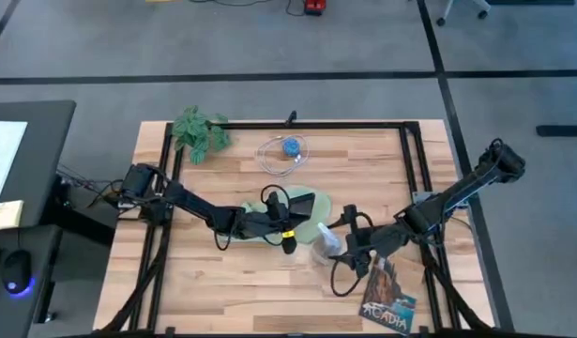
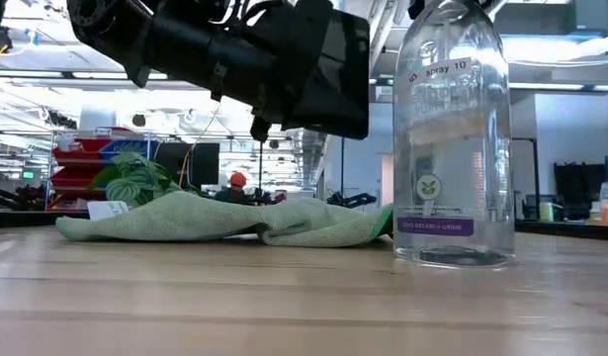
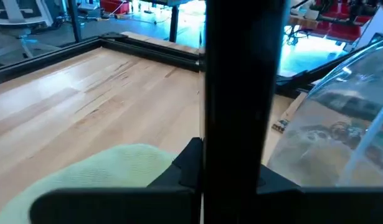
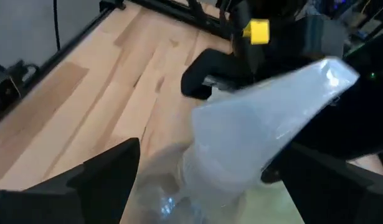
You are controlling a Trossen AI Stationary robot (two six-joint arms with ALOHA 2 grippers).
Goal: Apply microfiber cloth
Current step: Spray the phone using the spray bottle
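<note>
the left gripper point(image 1: 290, 228) holds a black phone point(image 2: 328, 69) upright between its jaws, lifted above the microfiber cloth point(image 2: 224, 220). the right gripper point(image 1: 349, 242) sits with its fingers open on either side of the clear spray bottle point(image 2: 452, 133) (not pinching it, as far as the wrist view shows). the cloth lies crumpled mid-table, just beside the bottle, the plant point(image 1: 200, 132) well behind it.

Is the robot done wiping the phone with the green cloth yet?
Not yet. The microfiber cloth lies spread on the table, so it is laid out. The left gripper holds the black phone lifted above the cloth. The right gripper is at the spray bottle. Wiping looks still to come.
</note>
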